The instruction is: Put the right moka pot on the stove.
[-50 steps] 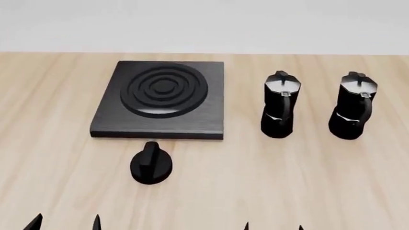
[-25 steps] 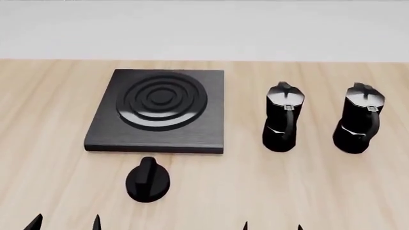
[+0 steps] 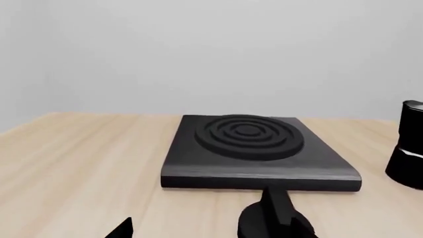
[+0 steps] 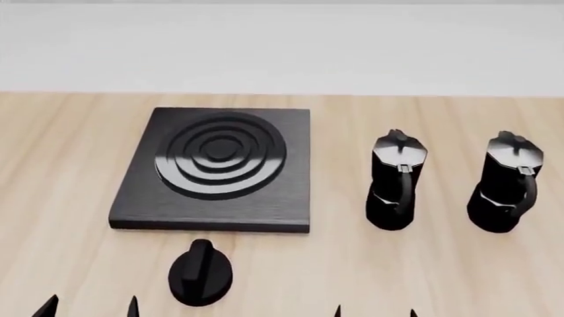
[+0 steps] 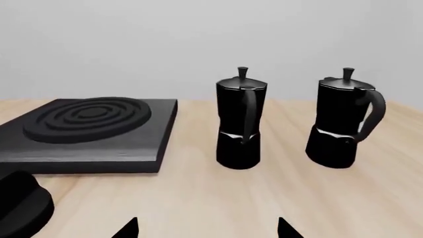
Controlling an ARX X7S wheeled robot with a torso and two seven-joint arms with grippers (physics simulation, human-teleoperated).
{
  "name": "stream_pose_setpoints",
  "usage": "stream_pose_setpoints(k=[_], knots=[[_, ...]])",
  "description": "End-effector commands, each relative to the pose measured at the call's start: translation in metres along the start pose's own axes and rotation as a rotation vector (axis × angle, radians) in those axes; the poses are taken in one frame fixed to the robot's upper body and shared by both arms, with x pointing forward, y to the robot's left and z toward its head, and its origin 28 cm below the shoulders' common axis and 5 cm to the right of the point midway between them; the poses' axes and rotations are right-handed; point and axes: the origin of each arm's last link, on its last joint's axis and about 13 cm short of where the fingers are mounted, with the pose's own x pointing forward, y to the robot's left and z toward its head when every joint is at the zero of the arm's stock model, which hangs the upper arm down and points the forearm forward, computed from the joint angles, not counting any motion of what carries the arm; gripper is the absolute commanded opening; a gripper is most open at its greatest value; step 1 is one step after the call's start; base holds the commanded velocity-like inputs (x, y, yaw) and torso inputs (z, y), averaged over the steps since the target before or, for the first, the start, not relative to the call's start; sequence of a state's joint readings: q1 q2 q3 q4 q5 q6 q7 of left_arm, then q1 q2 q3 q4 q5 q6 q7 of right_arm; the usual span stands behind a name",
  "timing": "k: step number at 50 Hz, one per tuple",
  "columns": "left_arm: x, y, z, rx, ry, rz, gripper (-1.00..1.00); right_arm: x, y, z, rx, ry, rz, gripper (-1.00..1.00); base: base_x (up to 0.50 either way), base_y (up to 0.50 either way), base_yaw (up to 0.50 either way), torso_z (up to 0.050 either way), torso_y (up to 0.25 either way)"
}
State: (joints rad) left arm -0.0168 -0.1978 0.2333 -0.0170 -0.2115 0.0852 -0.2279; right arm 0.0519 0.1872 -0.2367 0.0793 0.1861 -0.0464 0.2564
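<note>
Two look-alike black moka pots stand on the wooden table. The right moka pot (image 4: 504,188) (image 5: 340,124) is farthest right, with the other pot (image 4: 397,185) (image 5: 239,124) to its left. The stove (image 4: 216,168) (image 3: 254,148) (image 5: 92,129), a black slab with raised rings, lies left of both pots. My right gripper (image 4: 376,312) (image 5: 208,230) is open and empty at the near edge, well short of the pots. My left gripper (image 4: 90,309) (image 3: 215,233) is open too, near the front left, with only its tips showing.
A small black round knob (image 4: 201,272) (image 3: 278,220) (image 5: 20,206) stands just in front of the stove, between it and my grippers. The light wooden table (image 4: 352,264) ends at a pale wall behind the stove and pots.
The head view has shifted, so the stove, knob and pots sit lower in the picture than before. The fingertips at the bottom edge stay where they were.
</note>
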Motion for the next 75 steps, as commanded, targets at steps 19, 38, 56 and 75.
stream_pose_setpoints(k=[19, 38, 56, 75], knots=[[0.000, 0.000, 0.000, -0.001, 0.000, 0.000, 1.00, 0.001, 0.000, -0.001, 0.006, 0.002, -0.002, 1.00, 0.14, 0.06, 0.00, 0.000, 0.000], [0.000, 0.000, 0.000, 0.000, 0.002, -0.001, 1.00, 0.001, 0.000, 0.000, 0.006, 0.007, 0.003, 1.00, 0.17, 0.06, 0.00, 0.000, 0.000], [0.000, 0.000, -0.001, -0.001, 0.002, -0.001, 1.00, 0.002, 0.000, -0.002, 0.008, 0.008, 0.002, 1.00, 0.27, 0.00, 0.00, 0.000, 0.001], [-0.009, -0.001, 0.026, -0.021, 0.043, -0.038, 1.00, 0.002, -0.004, 0.019, -0.001, 0.028, 0.028, 1.00, 0.06, 0.00, 0.00, 0.000, 0.000]])
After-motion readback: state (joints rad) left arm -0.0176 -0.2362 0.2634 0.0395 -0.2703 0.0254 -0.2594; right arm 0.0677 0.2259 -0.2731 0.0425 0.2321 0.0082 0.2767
